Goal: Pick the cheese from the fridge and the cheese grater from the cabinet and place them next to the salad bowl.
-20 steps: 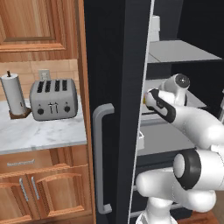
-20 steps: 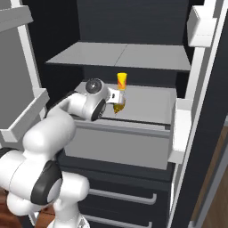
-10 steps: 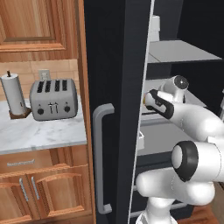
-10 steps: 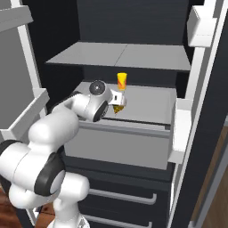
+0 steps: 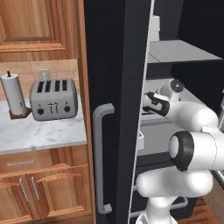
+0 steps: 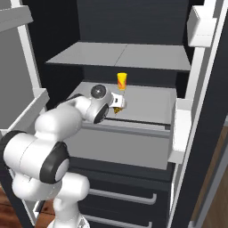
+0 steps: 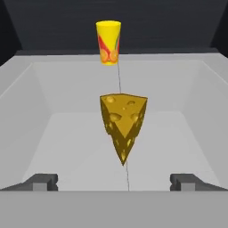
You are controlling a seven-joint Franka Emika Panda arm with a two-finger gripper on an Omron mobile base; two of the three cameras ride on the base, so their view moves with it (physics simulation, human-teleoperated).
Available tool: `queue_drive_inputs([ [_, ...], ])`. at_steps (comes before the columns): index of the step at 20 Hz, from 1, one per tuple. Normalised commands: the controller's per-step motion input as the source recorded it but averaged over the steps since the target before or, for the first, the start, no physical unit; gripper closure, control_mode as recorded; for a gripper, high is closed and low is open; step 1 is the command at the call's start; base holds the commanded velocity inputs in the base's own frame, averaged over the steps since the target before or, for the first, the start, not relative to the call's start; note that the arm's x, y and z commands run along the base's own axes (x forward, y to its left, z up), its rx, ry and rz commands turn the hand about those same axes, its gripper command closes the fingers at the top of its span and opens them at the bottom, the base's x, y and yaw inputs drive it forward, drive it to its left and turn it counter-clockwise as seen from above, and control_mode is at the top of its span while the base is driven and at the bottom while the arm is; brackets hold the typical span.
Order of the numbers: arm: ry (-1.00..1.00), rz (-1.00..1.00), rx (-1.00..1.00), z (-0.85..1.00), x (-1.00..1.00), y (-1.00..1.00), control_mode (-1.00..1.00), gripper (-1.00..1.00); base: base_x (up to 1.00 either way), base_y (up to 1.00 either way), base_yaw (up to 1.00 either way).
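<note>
Cheese (image 7: 123, 124) on grey fridge (image 6: 147, 100) shelf beyond spread, empty claw (image 7: 114, 182), yellow cup (image 7: 108, 36) behind.

The arm reaches forward at shelf height, wrist level, its fingers (image 7: 44, 181) spread wide apart.

The open fridge (image 5: 118, 87) door hides most of the pincer (image 5: 148, 104) in the left base view; just a dark edge of it shows past the door. In the right base view the arm's wrist covers the pincer (image 6: 118, 108), and of the cheese (image 6: 116, 109) beyond it only a small sliver shows. In the hand view the grey band cuts off the pincer (image 7: 114, 181) tips low down. The print on the yellow cup (image 7: 108, 36) behind the cheese (image 7: 123, 123) is too small to read.
</note>
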Motion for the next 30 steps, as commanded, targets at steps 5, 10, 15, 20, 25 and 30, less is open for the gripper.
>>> queue_drive_inputs([
  [5, 0.0, 0.0, 0.0, -0.14, 0.23, -0.14, -1.0, -1.0, 0.0, 0.0, 0.0],
  [10, 0.0, 0.0, 0.0, -0.16, 0.2, -0.16, -1.0, -1.0, 0.0, 0.0, 0.0],
  [15, 0.0, 0.0, 0.0, -0.11, 0.3, -0.06, -1.0, -1.0, 0.0, 0.0, 0.0],
  [20, 0.0, 0.0, 0.0, -0.11, 0.33, 0.0, -1.0, -1.0, 0.0, 0.0, 0.0],
  [25, 0.01, 0.0, 0.0, -0.15, 0.29, 0.0, -1.0, -1.0, 0.0, 0.0, 0.0],
  [30, 0.01, 0.0, 0.0, -0.2, 0.32, -0.01, -1.0, -1.0, 0.0, 0.0, 0.0],
])
